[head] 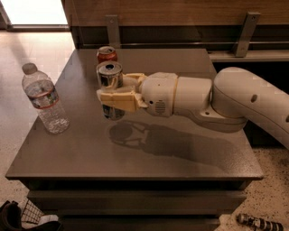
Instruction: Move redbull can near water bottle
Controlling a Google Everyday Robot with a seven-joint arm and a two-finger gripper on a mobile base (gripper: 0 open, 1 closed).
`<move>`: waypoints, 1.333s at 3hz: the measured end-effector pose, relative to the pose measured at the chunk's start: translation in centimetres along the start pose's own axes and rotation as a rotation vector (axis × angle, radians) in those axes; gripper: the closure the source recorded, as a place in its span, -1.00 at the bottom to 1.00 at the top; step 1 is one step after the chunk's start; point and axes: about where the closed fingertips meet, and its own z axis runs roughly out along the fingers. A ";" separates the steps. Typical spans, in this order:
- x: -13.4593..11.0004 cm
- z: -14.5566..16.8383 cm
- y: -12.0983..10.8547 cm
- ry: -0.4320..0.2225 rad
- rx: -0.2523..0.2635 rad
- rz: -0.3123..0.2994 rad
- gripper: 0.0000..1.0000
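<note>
While end effector (111, 89) clamps redbull can (109, 74) over table (180, 168), water bottle (45, 103) upright by its left edge, well apart

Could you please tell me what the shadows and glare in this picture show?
Camera view: the gripper, mid-table with jaws closed on the redbull can, throws a detached shadow onto the table below, suggesting the can is lifted; bright daylight washes out the opening at upper left.

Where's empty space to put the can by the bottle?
The table is bare between the water bottle and the redbull can in the pincer, and along the front edge. Crowded behind, by the Coca-Cola can.
</note>
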 end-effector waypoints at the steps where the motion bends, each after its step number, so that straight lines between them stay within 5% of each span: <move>1: 1.2 3.2 -0.2 -0.025 -0.080 -0.021 1.00; 4: 5.5 7.2 0.0 0.053 -0.174 -0.078 1.00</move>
